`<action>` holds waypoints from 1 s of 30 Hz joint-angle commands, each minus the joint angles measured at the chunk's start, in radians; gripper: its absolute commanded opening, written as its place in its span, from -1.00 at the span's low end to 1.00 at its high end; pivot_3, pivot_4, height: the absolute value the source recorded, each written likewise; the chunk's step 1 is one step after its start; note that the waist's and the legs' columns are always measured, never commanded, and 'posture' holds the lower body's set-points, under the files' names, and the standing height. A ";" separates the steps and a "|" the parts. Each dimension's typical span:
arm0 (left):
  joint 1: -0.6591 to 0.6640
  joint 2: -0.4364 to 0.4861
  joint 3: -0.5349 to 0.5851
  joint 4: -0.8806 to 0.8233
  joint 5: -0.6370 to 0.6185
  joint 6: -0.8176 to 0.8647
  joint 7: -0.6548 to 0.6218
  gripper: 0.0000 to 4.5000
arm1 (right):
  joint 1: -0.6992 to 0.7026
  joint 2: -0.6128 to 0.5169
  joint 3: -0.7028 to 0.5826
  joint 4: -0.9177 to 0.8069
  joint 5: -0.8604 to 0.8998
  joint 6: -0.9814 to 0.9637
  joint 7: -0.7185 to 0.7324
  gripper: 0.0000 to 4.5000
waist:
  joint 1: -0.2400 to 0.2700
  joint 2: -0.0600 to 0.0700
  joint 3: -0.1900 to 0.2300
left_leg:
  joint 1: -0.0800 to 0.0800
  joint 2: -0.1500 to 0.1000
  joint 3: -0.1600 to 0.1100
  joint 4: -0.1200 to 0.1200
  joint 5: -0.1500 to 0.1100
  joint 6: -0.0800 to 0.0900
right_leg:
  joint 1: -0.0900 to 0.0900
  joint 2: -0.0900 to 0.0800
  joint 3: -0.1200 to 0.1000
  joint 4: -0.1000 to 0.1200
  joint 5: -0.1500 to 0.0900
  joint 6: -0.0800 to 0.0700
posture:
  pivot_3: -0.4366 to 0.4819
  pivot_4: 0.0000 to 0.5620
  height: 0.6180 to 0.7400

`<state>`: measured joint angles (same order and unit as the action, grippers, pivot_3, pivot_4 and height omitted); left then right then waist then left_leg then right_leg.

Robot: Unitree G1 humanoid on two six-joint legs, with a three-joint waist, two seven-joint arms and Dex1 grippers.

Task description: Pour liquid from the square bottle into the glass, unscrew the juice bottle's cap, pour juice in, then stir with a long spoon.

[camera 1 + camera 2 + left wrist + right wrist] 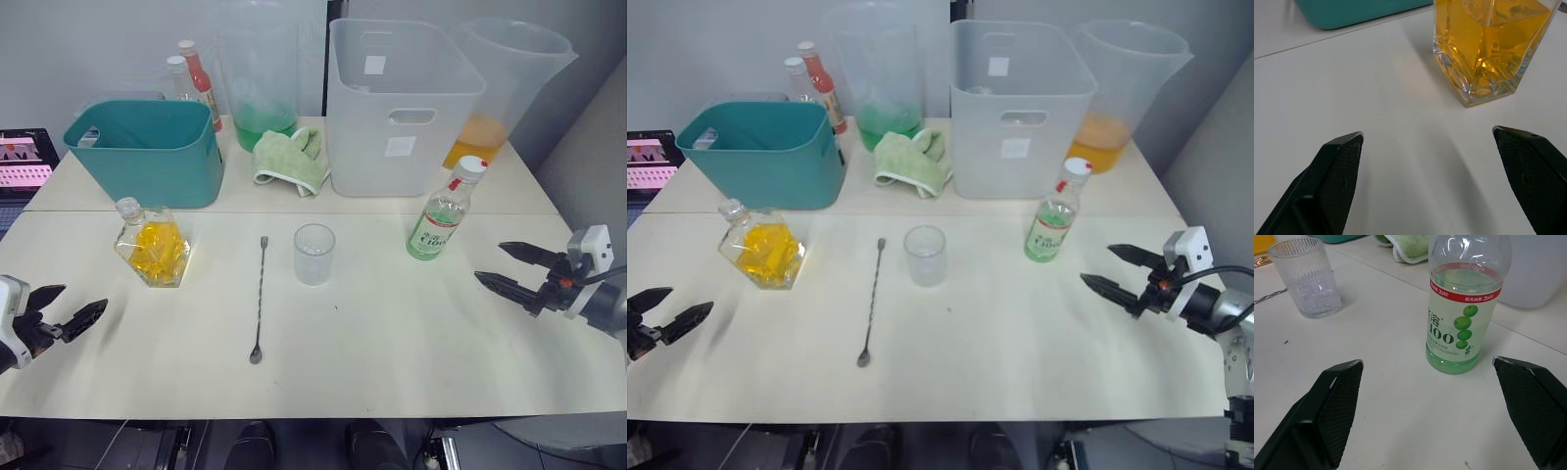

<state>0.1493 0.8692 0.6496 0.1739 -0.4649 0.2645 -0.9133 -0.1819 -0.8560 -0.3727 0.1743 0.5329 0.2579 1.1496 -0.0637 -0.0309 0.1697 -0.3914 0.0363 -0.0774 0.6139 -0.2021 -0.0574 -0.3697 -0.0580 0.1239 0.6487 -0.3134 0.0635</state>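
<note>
The square bottle (154, 245) with yellow liquid and a round glass stopper stands at the table's left. The glass (314, 254) stands empty at the centre. Left of it lies the long spoon (260, 299), bowl toward me. The juice bottle (441, 215) stands at the right, white cap (473, 164) on. My left gripper (67, 311) is open near the front left edge, short of the square bottle (1488, 44). My right gripper (506, 266) is open at the right, facing the juice bottle (1464, 308) with a gap between.
A teal bin (147, 149) stands behind the square bottle. A white plastic basket (397, 113), a green cloth (291, 159), two large clear pitchers (257, 73) (505, 83) and two sauce bottles (193, 78) line the back. A laptop (24, 162) sits at far left.
</note>
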 commanded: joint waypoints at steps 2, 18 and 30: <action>0.028 0.012 0.052 -0.066 -0.023 0.014 -0.007 0.99 | -0.045 -0.001 -0.011 -0.012 0.023 -0.005 0.013 1.00 | -0.004 0.000 0.000 | 0.000 0.000 0.000 0.000 0.000 0.000 | 0.000 0.000 0.000 0.000 0.000 0.000 | -0.05 -0.47 1.00; 0.341 -0.422 0.161 -0.577 -0.182 0.051 0.193 0.99 | -0.458 0.025 0.278 -0.108 0.110 0.248 0.253 1.00 | 0.008 0.000 0.002 | -0.001 0.001 -0.001 0.001 0.000 0.000 | 0.000 0.000 -0.001 0.000 0.002 0.000 | -0.05 -0.47 1.00; 0.231 -0.627 -0.066 -0.667 -0.060 -0.046 0.441 0.99 | -0.557 0.055 0.322 -0.161 0.129 0.304 0.299 1.00 | 0.021 0.001 0.002 | -0.008 -0.001 -0.002 0.017 0.000 0.000 | 0.000 -0.001 -0.002 -0.001 0.007 0.004 | -0.05 -0.47 1.00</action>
<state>0.3924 0.2404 0.5952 -0.4669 -0.5431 0.2517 -0.4987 -0.7275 -0.7972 -0.0267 0.0437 0.6434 0.5614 1.4523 -0.0422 -0.0303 0.1717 -0.3994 0.0350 -0.0794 0.6317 -0.2020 -0.0574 -0.3691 -0.0585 0.1219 0.6478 -0.3066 0.0672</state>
